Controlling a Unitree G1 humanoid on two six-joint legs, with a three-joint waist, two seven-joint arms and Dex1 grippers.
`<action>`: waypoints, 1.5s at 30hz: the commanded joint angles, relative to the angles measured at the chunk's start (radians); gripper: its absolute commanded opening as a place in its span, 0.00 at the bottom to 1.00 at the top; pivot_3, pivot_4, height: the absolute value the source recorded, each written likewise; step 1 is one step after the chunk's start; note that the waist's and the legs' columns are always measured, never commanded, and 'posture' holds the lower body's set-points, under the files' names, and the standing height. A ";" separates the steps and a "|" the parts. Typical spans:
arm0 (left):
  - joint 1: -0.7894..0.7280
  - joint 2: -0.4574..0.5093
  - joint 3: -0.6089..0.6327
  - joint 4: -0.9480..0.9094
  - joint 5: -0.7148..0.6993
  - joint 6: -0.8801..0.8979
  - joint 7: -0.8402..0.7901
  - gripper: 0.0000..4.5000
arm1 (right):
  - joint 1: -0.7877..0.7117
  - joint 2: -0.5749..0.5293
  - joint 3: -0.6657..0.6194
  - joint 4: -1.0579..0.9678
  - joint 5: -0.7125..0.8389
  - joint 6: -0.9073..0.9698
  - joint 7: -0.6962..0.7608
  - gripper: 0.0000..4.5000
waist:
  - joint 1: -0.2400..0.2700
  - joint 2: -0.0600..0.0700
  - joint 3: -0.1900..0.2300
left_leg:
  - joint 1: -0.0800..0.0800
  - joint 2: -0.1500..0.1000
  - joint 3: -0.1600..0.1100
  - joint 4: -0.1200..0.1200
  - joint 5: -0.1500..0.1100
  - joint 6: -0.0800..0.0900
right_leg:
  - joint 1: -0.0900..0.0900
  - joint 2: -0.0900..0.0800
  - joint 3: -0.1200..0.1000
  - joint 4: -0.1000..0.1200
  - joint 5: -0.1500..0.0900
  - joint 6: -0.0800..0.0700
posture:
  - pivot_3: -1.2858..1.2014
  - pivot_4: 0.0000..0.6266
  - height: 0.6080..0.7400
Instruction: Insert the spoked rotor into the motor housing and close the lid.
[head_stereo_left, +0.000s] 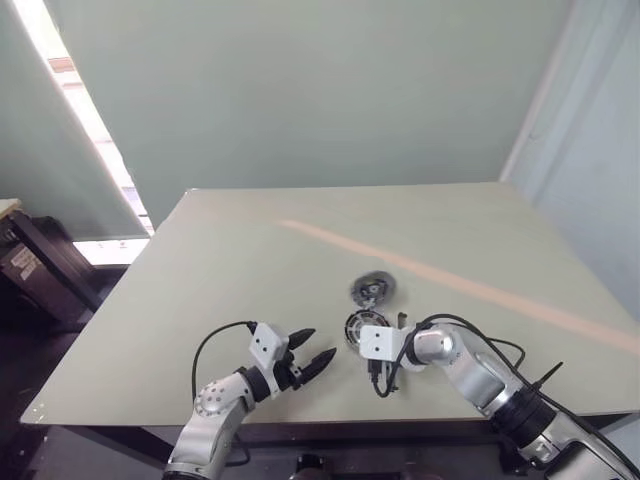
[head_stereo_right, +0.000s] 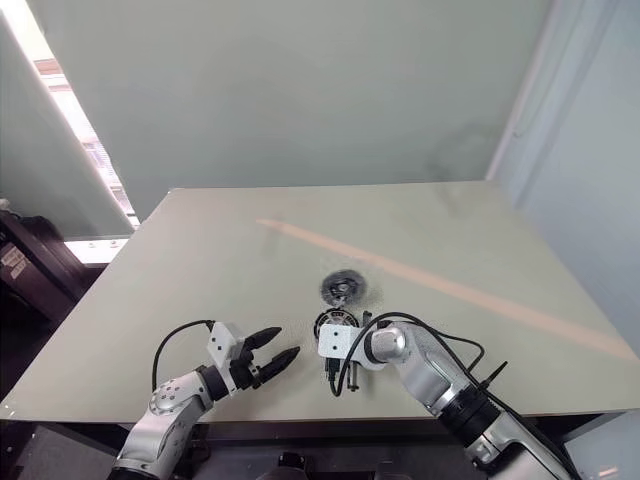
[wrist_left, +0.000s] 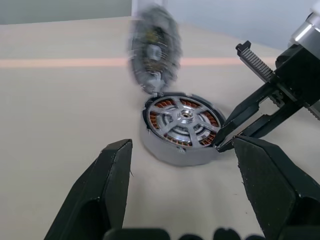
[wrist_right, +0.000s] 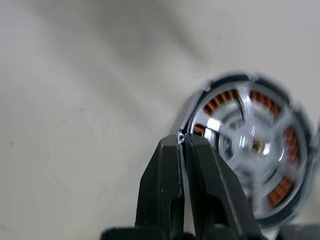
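Right gripper (wrist_right: 181, 141) is pinching the housing (wrist_left: 181, 131) rim (rotor (wrist_left: 184, 119) seated, lid (wrist_left: 152, 50) up); left gripper (wrist_left: 182, 192) is spread.

surface: pale green-grey table (head_stereo_left: 250, 260), crossed by a faint orange stripe (head_stereo_left: 480, 288) | resting on it: motor housing (head_stereo_left: 362, 325), lid (head_stereo_left: 372, 289) hinged open

The left gripper (head_stereo_left: 312, 357) hovers with fingers (wrist_left: 114, 175) spread. The right gripper (wrist_right: 182, 141) angles downward, fingers pressed together.
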 joint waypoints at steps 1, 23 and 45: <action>-0.011 0.002 0.004 -0.021 0.005 -0.016 -0.004 0.76 | -0.020 0.009 -0.012 0.004 -0.013 -0.006 -0.002 0.01 | 0.000 0.000 0.000 | 0.000 0.000 0.000 0.000 0.000 0.000 | 0.000 0.000 0.000 0.000 0.000 0.000 | 0.52 0.00 1.00; -0.004 0.026 0.079 -0.013 -0.010 -0.030 0.027 0.76 | 0.026 0.172 -0.135 -0.384 0.211 0.630 -0.024 0.01 | 0.001 0.000 0.000 | -0.001 0.001 -0.001 -0.001 0.000 -0.001 | -0.002 0.001 0.000 0.000 0.001 0.000 | 0.52 0.00 1.00; 0.038 0.030 0.089 -0.067 -0.007 0.003 0.044 0.76 | -0.056 -0.107 0.058 -0.415 0.163 0.495 -0.015 0.91 | 0.000 0.000 0.001 | -0.001 0.002 0.000 -0.001 -0.001 -0.002 | -0.002 -0.001 -0.002 -0.001 0.000 0.000 | 0.52 0.00 1.00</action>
